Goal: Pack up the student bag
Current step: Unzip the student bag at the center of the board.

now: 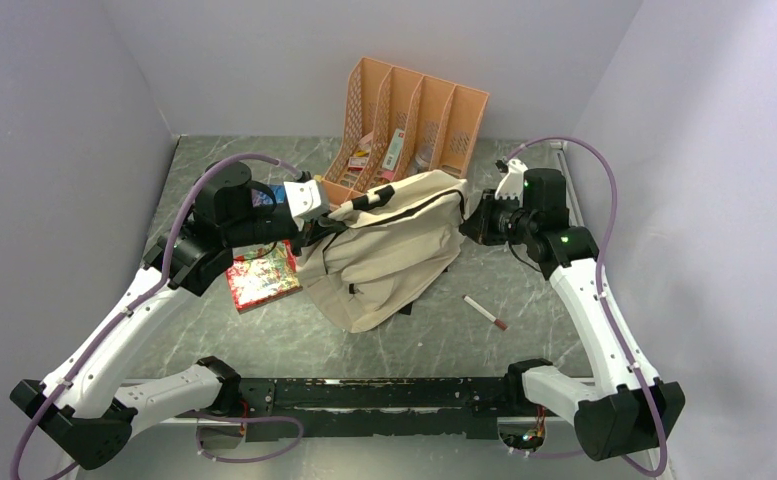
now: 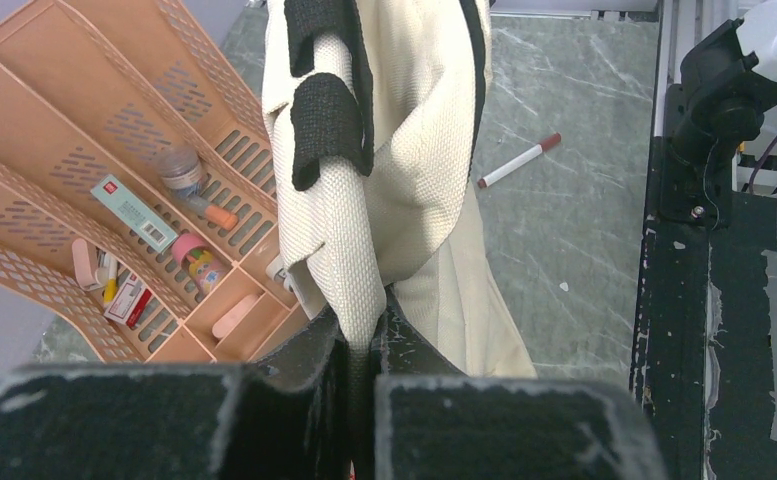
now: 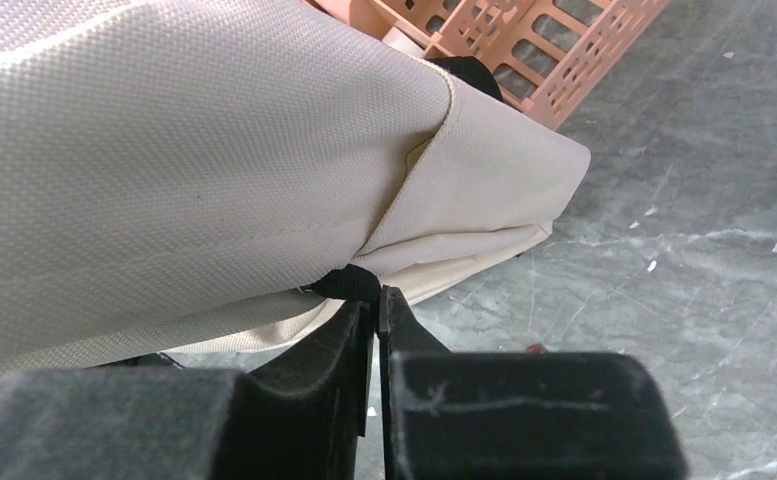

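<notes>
Seen from above, a cream fabric student bag lies slumped in the middle of a grey marbled bench, with a robot arm at each side. The left fingers are pressed together on a fold of the bag's woven cloth below a black strap. They hold that upper edge off the bench, probably to keep the mouth raised for packing. The right fingers are closed to a thin slit at a small black tab on the seam at the bag's opposite corner. They seem to be pinching it, though the view is too close to be certain. Gripped at both ends, the bag should stay steady while its opening is pulled wide. Just behind it stands an orange file organiser holding small stationery. A colourful book lies just beside the bag on the left, and a pen lies near it on the right. Both are outside the bag, not yet packed.
</notes>
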